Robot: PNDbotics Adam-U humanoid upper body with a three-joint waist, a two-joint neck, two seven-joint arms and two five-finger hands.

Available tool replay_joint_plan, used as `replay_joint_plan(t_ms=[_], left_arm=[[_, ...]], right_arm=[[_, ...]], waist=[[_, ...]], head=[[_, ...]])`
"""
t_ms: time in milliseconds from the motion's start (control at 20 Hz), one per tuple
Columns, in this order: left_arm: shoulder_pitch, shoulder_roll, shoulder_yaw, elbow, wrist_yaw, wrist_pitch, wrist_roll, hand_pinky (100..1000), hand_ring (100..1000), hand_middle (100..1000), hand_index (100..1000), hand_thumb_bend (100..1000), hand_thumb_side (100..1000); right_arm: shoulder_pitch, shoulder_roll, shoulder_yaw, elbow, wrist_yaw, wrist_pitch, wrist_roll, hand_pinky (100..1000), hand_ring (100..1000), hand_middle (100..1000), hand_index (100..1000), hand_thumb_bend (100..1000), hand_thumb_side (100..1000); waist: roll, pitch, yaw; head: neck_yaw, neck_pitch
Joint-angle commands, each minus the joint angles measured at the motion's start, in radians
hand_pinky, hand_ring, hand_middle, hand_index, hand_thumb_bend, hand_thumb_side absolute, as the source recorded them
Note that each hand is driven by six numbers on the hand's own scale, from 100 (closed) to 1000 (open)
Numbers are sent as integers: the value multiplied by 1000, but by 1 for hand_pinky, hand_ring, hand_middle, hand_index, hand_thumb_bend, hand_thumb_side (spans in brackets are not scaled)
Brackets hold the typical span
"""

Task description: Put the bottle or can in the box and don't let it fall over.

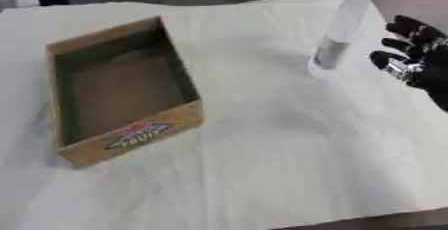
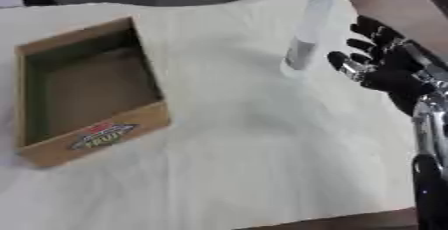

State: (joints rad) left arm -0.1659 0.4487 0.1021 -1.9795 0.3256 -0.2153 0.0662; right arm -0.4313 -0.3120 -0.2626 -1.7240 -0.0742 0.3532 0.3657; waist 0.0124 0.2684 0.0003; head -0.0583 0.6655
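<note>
A white cloth (image 1: 262, 164) covers the table. One open cardboard box (image 1: 122, 94) sits on it, empty, label on its near wall. Right of the box, well apart, one clear bottle (image 2: 306, 34) stands upright, long axis vertical, cap up. Just right of the bottle, the right hand (image 2: 381, 66) hovers, fingers spread, holding nothing.

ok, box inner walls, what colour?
Dark green inside the brown cardboard box; left eye view shows it best.
</note>
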Motion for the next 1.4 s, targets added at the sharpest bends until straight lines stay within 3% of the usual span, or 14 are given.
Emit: replay_joint_plan(t_ms=[50,1400], left_arm=[[-9,21,10,-21,6,-5,-3,1000,1000,1000,747,100,672],[13,-17,10,-21,-7,-2,-16,1000,1000,1000,734,100,672]], right_arm=[[-27,-45,4,32,-3,-16,-4,1000,1000,1000,1000,377,114],[-169,-85,33,266,-39,-113,14,1000,1000,1000,1000,320,205]], waist=[[2,-11,0],[45,9,24]], head=[[-10,-14],[-16,-48]])
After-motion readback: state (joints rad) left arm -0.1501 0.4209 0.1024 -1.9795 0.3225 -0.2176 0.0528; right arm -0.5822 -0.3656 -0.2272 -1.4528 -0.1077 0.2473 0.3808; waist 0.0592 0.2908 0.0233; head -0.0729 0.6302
